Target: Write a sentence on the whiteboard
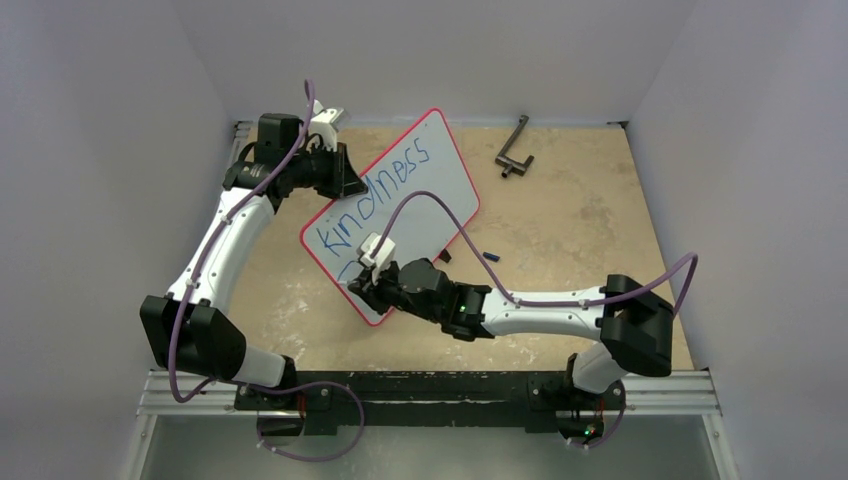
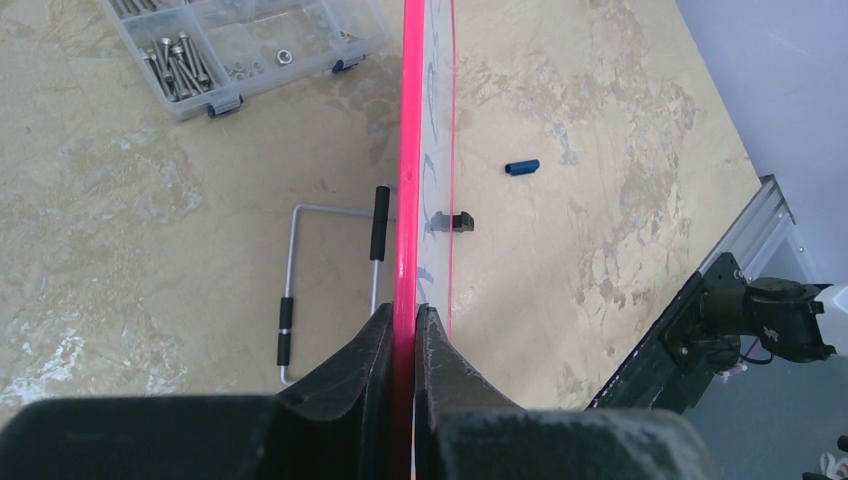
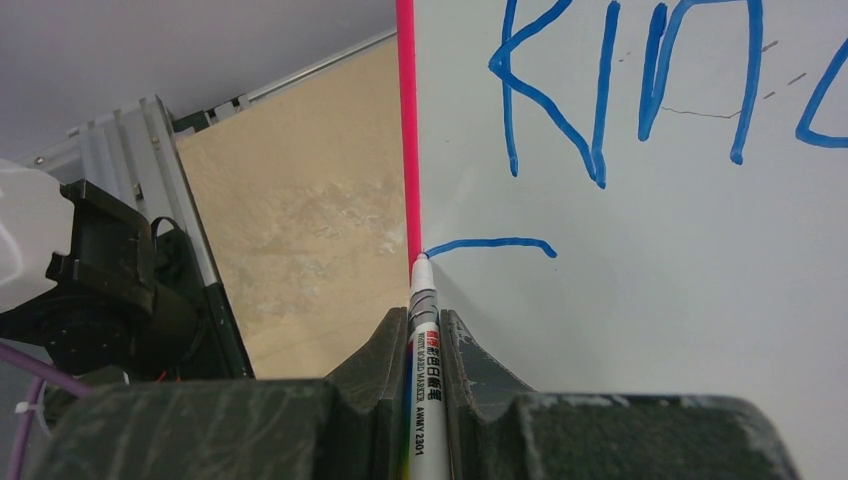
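The whiteboard [image 1: 440, 185], white with a thin red rim, lies slanted across the table's middle. On it is the blue word "Kindness" [image 1: 380, 190], the written part of the sentence. My left gripper [image 1: 345, 175] is shut on the board's far left edge, and the left wrist view shows the jaws clamped on the red rim [image 2: 410, 150]. My right gripper [image 3: 423, 315] is shut on a white marker [image 3: 424, 345] over the board's near corner [image 1: 362, 283]. The marker tip [image 3: 422, 262] touches the board by the rim, at the start of a short blue stroke [image 3: 495, 243] under the letters "Kin" [image 3: 600, 90].
A blue marker cap [image 1: 490, 256] lies on the table right of the board. A black angled tool [image 1: 515, 150] sits at the far right. Under the board the left wrist view shows a clear compartment box of screws [image 2: 240, 45] and a wire stand [image 2: 330, 290].
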Robot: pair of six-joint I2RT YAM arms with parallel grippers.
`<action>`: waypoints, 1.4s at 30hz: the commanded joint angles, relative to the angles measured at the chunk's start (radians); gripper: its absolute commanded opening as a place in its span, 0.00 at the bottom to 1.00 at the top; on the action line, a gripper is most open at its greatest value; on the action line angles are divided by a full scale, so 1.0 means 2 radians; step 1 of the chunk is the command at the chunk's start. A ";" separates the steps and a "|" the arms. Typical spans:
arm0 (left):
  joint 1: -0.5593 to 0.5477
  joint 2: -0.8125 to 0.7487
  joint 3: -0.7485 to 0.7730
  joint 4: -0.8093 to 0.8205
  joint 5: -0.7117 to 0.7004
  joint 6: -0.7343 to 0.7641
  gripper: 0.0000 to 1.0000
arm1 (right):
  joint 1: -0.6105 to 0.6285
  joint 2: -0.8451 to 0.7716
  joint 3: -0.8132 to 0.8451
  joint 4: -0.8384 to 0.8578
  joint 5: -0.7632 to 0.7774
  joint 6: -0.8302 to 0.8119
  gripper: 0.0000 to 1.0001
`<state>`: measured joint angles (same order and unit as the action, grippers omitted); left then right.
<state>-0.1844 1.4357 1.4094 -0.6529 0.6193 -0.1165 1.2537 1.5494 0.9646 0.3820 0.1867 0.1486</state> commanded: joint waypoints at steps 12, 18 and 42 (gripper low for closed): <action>-0.007 -0.009 -0.006 -0.021 -0.011 0.013 0.00 | 0.001 -0.005 -0.034 -0.017 0.056 0.018 0.00; -0.007 -0.010 -0.007 -0.021 -0.010 0.013 0.00 | 0.001 -0.008 -0.030 -0.034 0.092 0.026 0.00; -0.007 -0.009 -0.004 -0.019 -0.007 0.012 0.00 | 0.000 -0.040 0.015 -0.080 0.161 -0.004 0.00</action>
<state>-0.1844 1.4357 1.4094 -0.6506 0.6205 -0.1143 1.2667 1.5314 0.9550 0.2333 0.4808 0.1463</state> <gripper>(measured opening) 0.071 0.092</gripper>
